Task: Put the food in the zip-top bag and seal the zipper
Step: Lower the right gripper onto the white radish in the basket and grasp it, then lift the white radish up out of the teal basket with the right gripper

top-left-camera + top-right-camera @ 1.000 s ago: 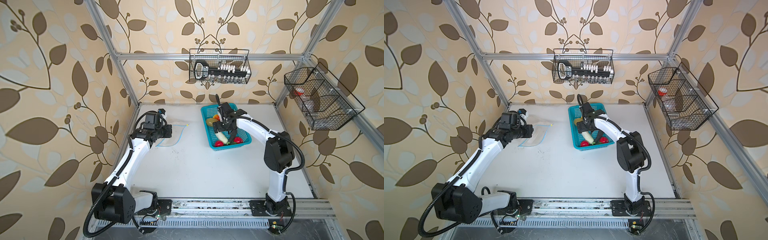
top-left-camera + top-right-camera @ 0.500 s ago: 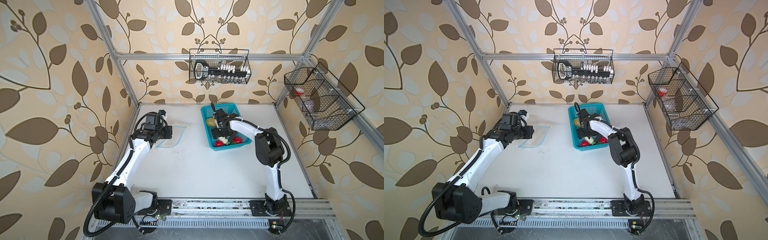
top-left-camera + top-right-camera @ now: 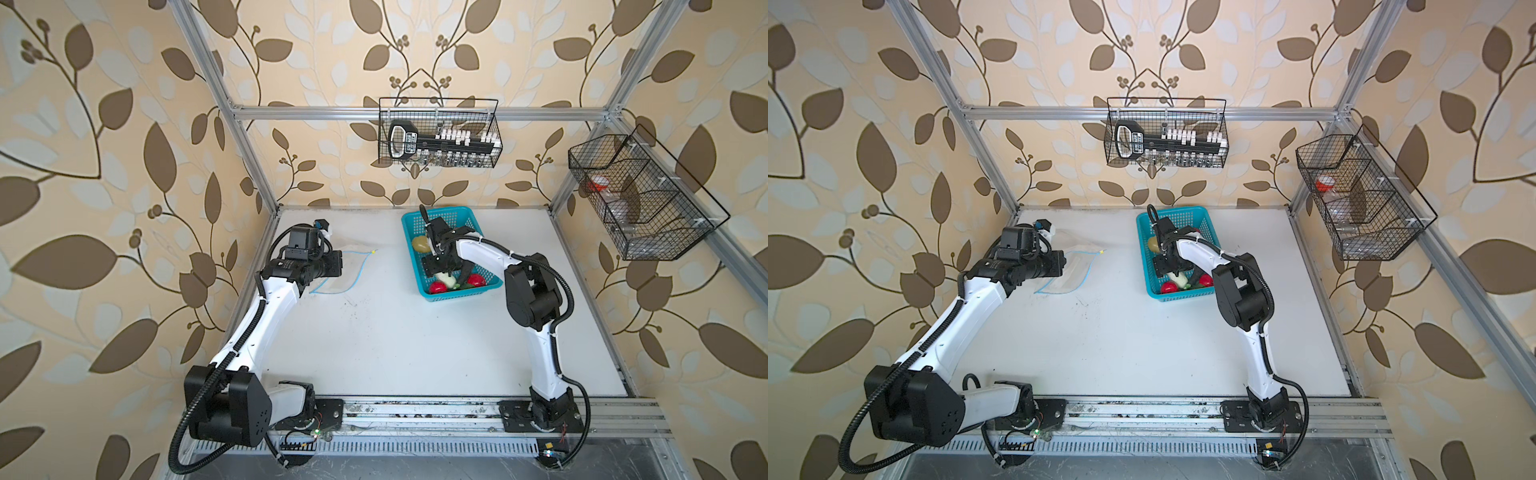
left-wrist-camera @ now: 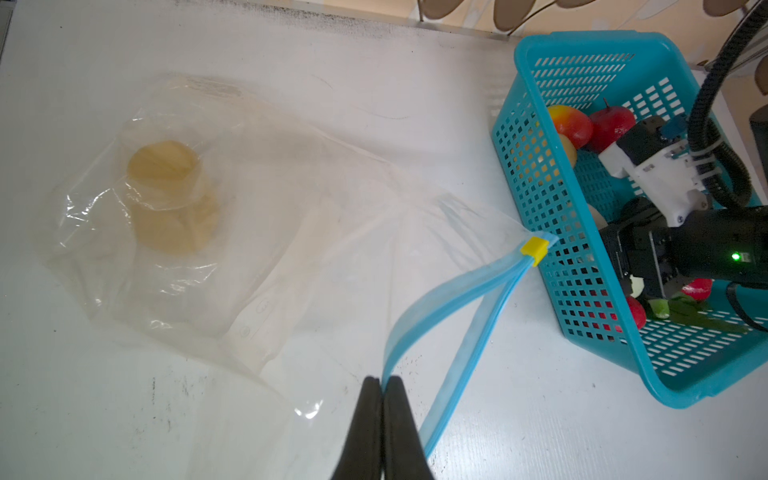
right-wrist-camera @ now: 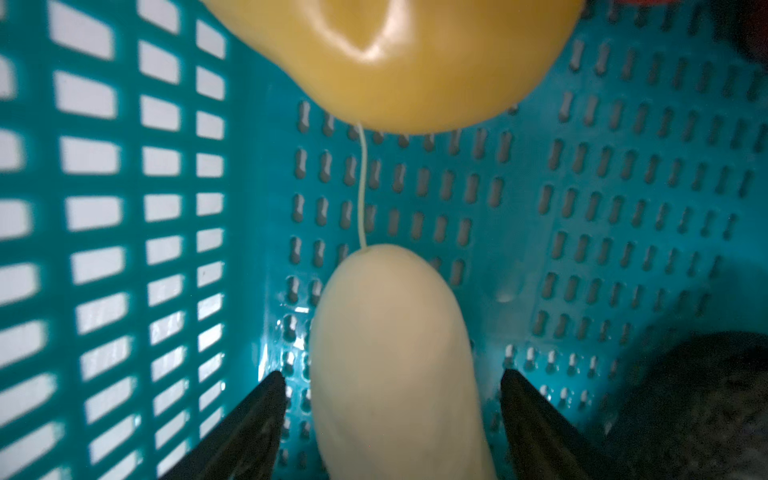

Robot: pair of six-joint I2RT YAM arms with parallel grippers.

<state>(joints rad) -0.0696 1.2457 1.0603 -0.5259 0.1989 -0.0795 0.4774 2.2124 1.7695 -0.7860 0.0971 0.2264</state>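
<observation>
My left pincer [image 4: 381, 384] is clamped on the zipper [image 4: 440, 297]; my right pincer [image 5: 392, 376] stands open astride the white vegetable [image 5: 386, 316] in the turquoise basket [image 5: 253, 174], apparently not touching it.

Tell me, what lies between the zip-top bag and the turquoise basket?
Only bare white table; both top views show it between the zip-top bag and the basket.
</observation>
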